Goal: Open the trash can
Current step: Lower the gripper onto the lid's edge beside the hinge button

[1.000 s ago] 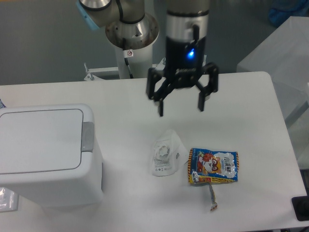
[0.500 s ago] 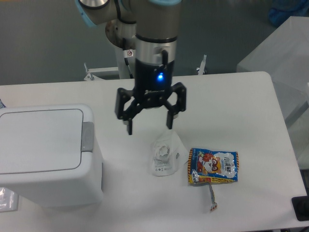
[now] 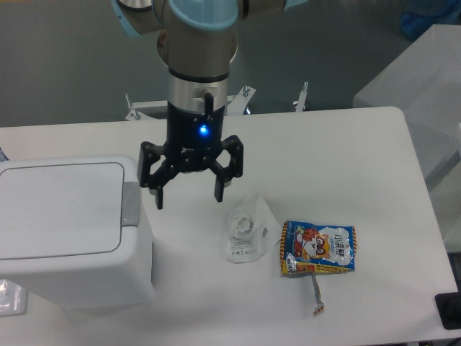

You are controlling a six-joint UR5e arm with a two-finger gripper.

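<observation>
Hovering my tool (image 3: 188, 200) spread wide and empty, I see the trash can (image 3: 68, 231) on the worktop (image 3: 360, 144), its grey push button (image 3: 131, 203) close at nine o'clock, lid shut.

Thing: bin (image 3: 65, 238), a large white plastic box with rounded corners.
Lid: flat, rectangular, with a thin outlined panel on top; it lies shut, level with the rim.
Button: small grey push button (image 3: 130, 203) on the right rim, at the middle of that edge.
Pose: upright, its long sides roughly square to the near edge of the surface (image 3: 360, 144).
Place: at the near left of the surface, its left part cut off by the picture's edge.
</observation>
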